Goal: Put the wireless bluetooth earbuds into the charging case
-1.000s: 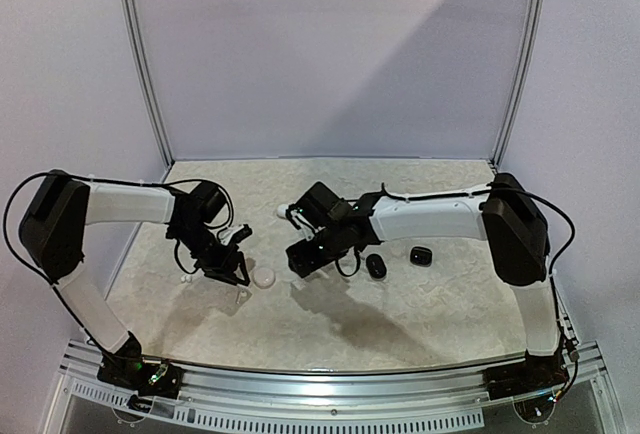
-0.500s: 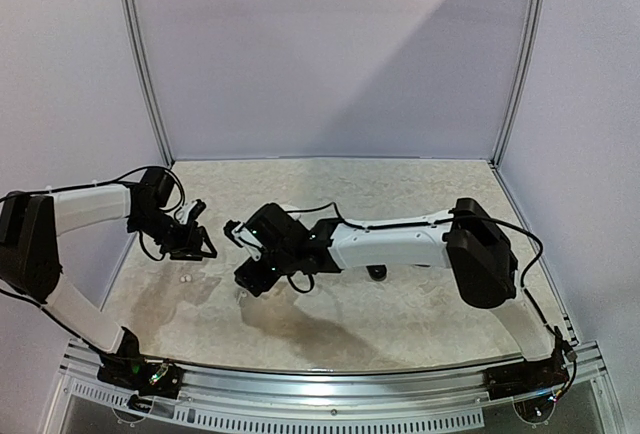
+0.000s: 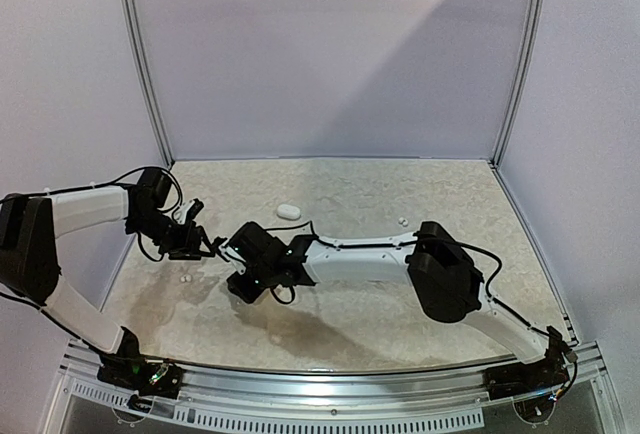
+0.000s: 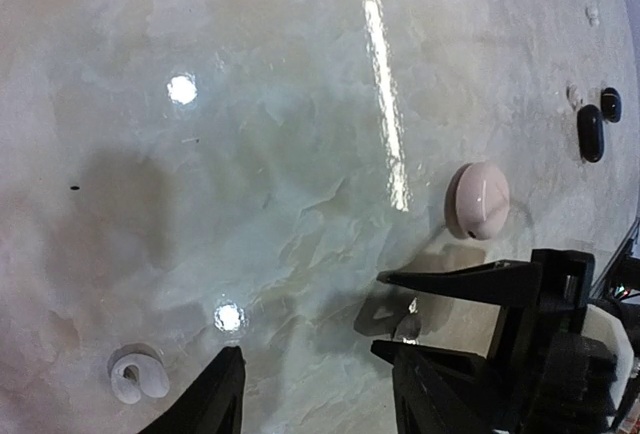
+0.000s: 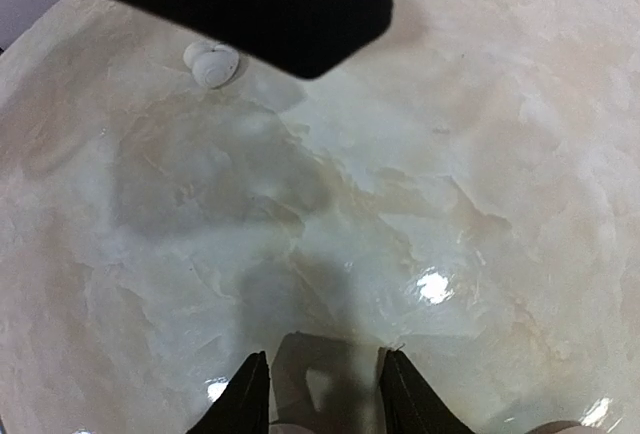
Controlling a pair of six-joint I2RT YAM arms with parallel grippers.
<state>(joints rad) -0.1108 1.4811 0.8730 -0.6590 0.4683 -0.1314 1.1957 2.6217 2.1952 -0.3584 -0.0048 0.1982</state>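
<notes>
One white earbud [image 3: 184,277] lies on the pale table near the left edge; it also shows in the left wrist view [image 4: 138,376] and the right wrist view [image 5: 212,62]. My left gripper [image 3: 208,247] [image 4: 320,394] hovers just right of it, open and empty. My right gripper [image 3: 238,284] [image 5: 325,389] has reached across beside the left one, its jaws apart over another white earbud. Its fingers [image 4: 450,282] point left in the left wrist view. A closed white case [image 4: 478,200] lies just beyond them. A black case [image 4: 590,132] sits farther off.
Another closed white case [image 3: 289,211] lies toward the back, and a tiny white piece [image 3: 403,221] sits farther right. A smaller black item [image 4: 611,104] and a small white bit [image 4: 575,94] are beside the black case. The left arm's black end [image 5: 250,4] overhangs the right wrist view.
The right arm swung far left, from beside the black cases to next to the left gripper, and its jaws narrowed. The left arm drew back left early on, then stayed still.
</notes>
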